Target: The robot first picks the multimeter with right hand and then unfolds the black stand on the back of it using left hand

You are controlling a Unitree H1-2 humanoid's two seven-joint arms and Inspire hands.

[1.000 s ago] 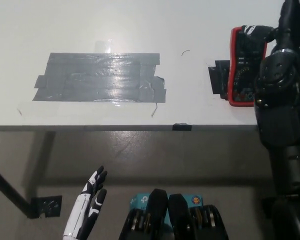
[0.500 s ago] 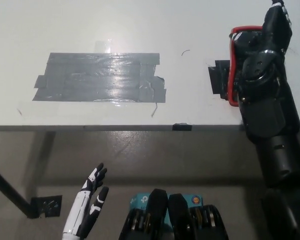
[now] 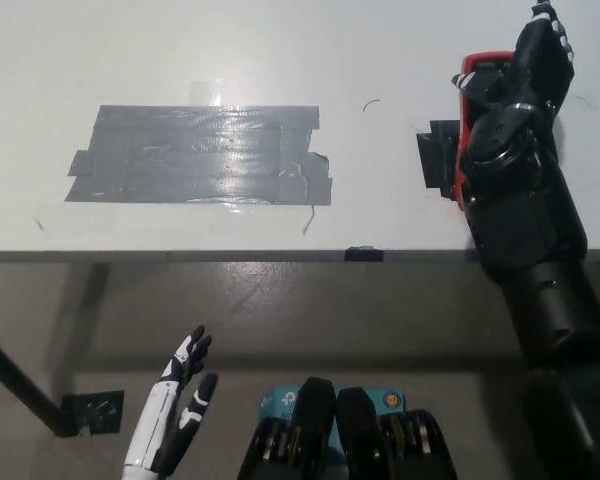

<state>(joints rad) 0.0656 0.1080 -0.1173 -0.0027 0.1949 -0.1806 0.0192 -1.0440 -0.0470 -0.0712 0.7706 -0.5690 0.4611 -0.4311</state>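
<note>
Two robot hands in view. Black right robot hand (image 3: pixel 515 110) stretched over the red-cased multimeter (image 3: pixel 472 80) at the right side of the white counter (image 3: pixel 280 50), covering most of it; only the red top edge and left side showing. Hand open, not clamped on the case. Multimeter lying flat on the counter, just beside a small black tape patch (image 3: pixel 436 160) on its left. White left robot hand (image 3: pixel 175 420) low at the lower left, below the counter edge, fingers spread and holding nothing. Wide patch of grey duct tape strips (image 3: pixel 200 155) stuck on the counter, well apart from the multimeter. Grey floor (image 3: pixel 280 310) under the counter edge.
</note>
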